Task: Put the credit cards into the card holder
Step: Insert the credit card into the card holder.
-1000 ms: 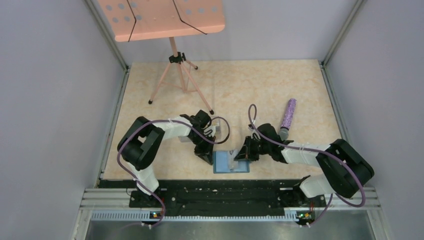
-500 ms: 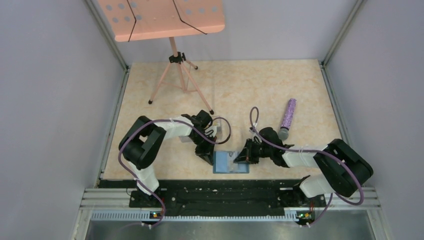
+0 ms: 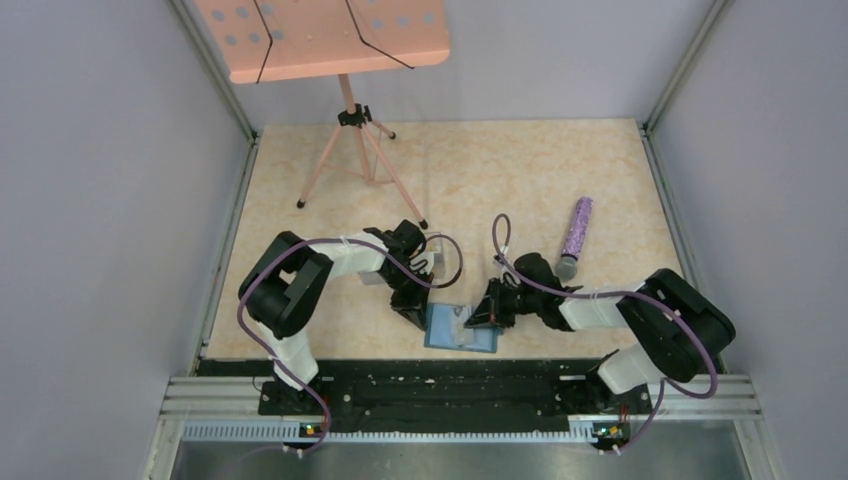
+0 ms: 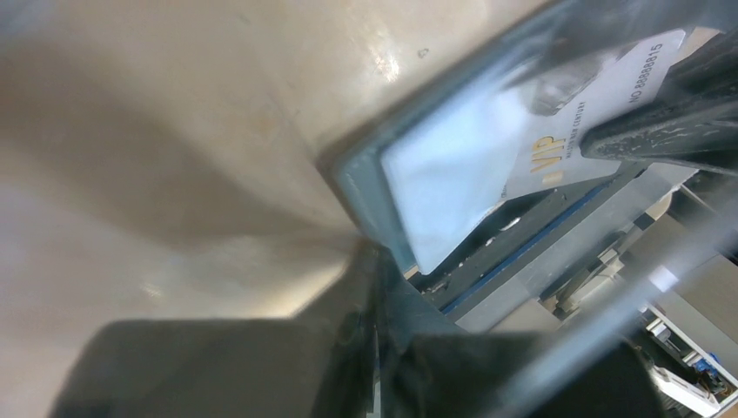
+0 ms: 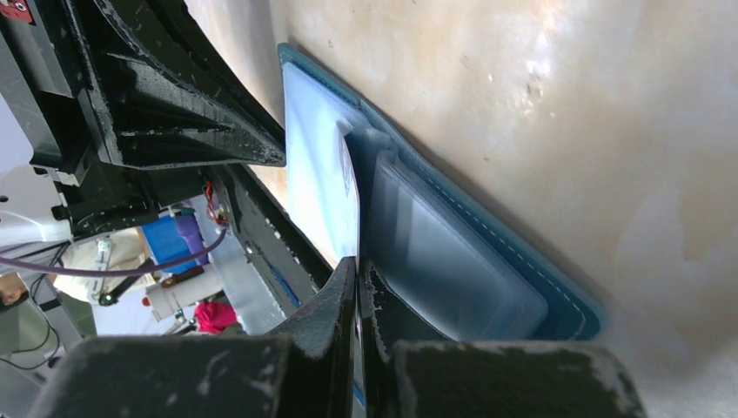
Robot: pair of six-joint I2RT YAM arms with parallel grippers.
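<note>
The teal card holder lies open on the table near the front edge. My left gripper is shut on its left edge; in the left wrist view my fingertips pinch the holder's teal rim. My right gripper is shut on a pale grey-blue credit card, seen edge-on. The card's far end is at the light blue slots of the holder. The card's "VIP" face shows in the left wrist view. No yellow-gold card is in view.
A clear plastic box stands just behind my left gripper. A purple glittery tube lies to the right. A pink music stand stands at the back left. The black base rail runs just in front of the holder.
My right gripper has barely moved with the card, still over the holder. The left gripper has stayed at the holder's left edge.
</note>
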